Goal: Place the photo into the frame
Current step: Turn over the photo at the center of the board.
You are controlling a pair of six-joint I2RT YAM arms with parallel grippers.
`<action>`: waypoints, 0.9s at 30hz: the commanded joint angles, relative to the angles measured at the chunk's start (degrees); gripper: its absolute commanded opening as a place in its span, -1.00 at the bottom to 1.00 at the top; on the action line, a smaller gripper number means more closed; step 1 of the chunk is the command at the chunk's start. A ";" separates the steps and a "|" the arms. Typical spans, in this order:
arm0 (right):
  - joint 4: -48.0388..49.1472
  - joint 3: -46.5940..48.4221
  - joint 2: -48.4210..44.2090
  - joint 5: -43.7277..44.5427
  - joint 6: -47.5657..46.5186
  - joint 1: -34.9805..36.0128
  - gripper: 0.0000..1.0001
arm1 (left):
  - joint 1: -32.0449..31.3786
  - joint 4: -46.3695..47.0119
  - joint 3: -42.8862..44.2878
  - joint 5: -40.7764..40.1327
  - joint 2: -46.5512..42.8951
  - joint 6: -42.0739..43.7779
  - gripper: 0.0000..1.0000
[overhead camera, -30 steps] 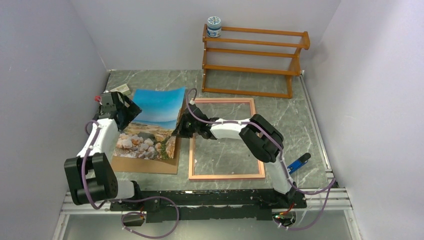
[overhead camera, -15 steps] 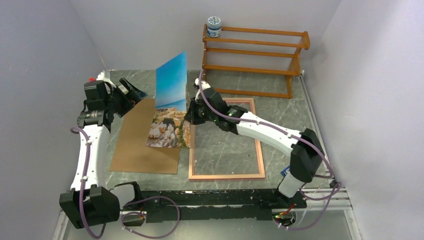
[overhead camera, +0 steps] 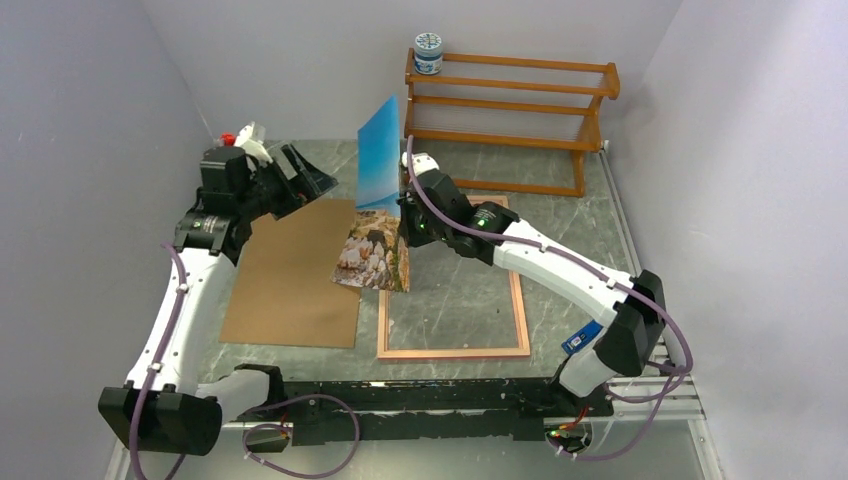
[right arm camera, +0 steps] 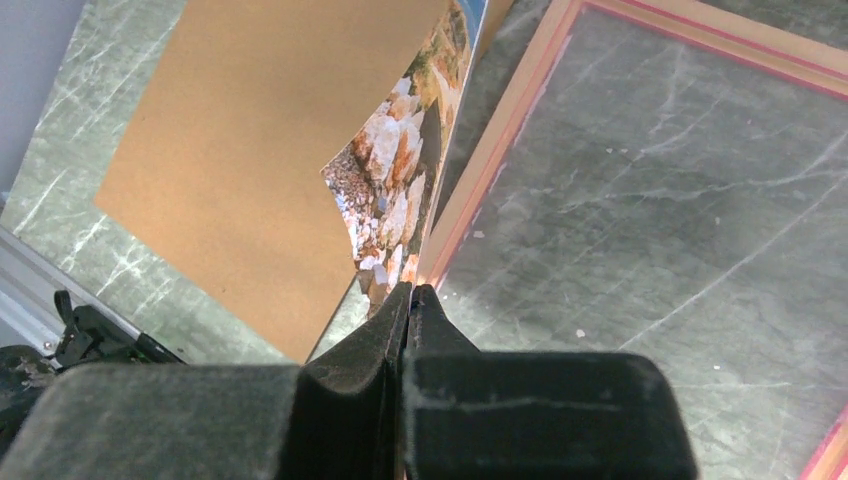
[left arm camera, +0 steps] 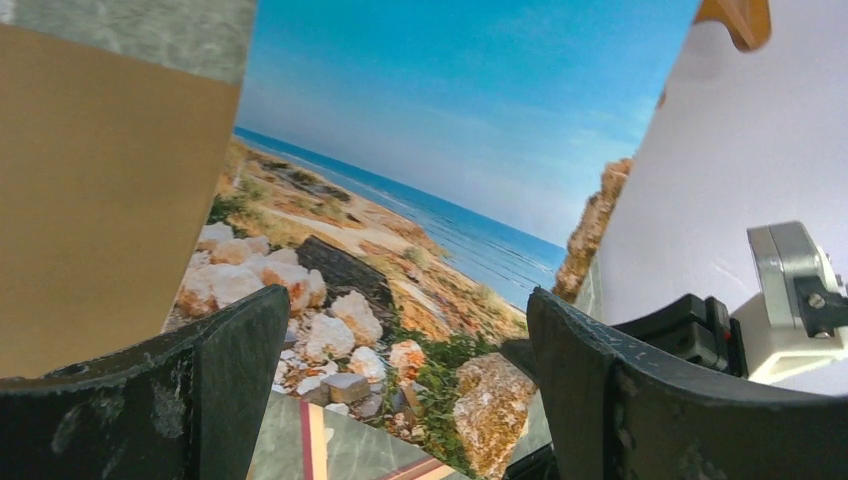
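The photo, a rocky shore under blue sky, stands nearly upright on its edge over the left rail of the frame. The frame lies flat, pale side up, with a pink inner edge. My right gripper is shut on the photo's right edge. In the right wrist view the fingertips pinch the photo just above the frame rail. My left gripper hangs open to the left of the photo, facing it. In the left wrist view the photo fills the space beyond the wide-apart fingers.
A brown fibreboard panel lies flat left of the frame. An orange-brown wooden rack stands at the back, with a small jar on its top left. Walls close in on three sides.
My right gripper has lifted the photo off the brown panel, stood it on edge and carried it right to the frame's left rail. My left arm has stretched out toward the back.
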 commanded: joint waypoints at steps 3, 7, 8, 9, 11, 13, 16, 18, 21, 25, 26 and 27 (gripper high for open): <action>-4.50 6.33 2.58 6.47 -2.30 2.55 -1.00 | -7.06 6.87 2.24 -3.90 1.22 0.57 0.88; -5.56 8.40 4.14 9.48 -4.19 4.88 -1.00 | -9.71 8.77 3.67 -3.38 3.25 2.02 0.88; -5.72 8.83 4.55 10.20 -4.74 5.45 -1.00 | -10.24 8.94 3.86 -3.89 3.37 2.43 0.88; -6.05 9.35 4.94 11.24 -5.20 6.16 -1.00 | -10.77 9.91 3.59 -4.39 3.05 2.81 0.88; -6.93 10.42 5.89 13.29 -6.03 7.54 -1.00 | -11.48 12.98 1.76 -4.83 1.70 3.22 0.88; -7.42 11.47 6.74 14.75 -6.94 8.57 -1.00 | -11.65 14.99 0.23 -5.20 0.63 2.97 0.88; -8.40 13.32 8.49 16.97 -9.00 10.25 -1.00 | -11.81 16.03 -0.76 -5.25 0.32 2.10 0.88; -9.00 14.38 9.74 19.25 -10.14 11.55 -1.00 | -11.85 14.97 -0.64 -6.22 0.75 1.27 0.87; -9.51 15.57 11.00 21.28 -11.01 12.71 -1.00 | -11.87 8.78 1.19 -12.74 2.34 -1.43 0.82; -9.28 15.70 11.36 22.86 -11.02 13.28 -1.00 | -11.92 -0.55 4.56 -19.04 4.88 -4.30 0.69; -9.13 15.69 11.41 23.13 -11.20 13.36 -1.00 | -11.92 -1.16 4.72 -19.53 4.93 -4.75 0.64; -9.11 15.74 11.49 23.42 -11.37 13.38 -1.00 | -11.86 -1.44 4.51 -19.66 4.78 -5.27 0.61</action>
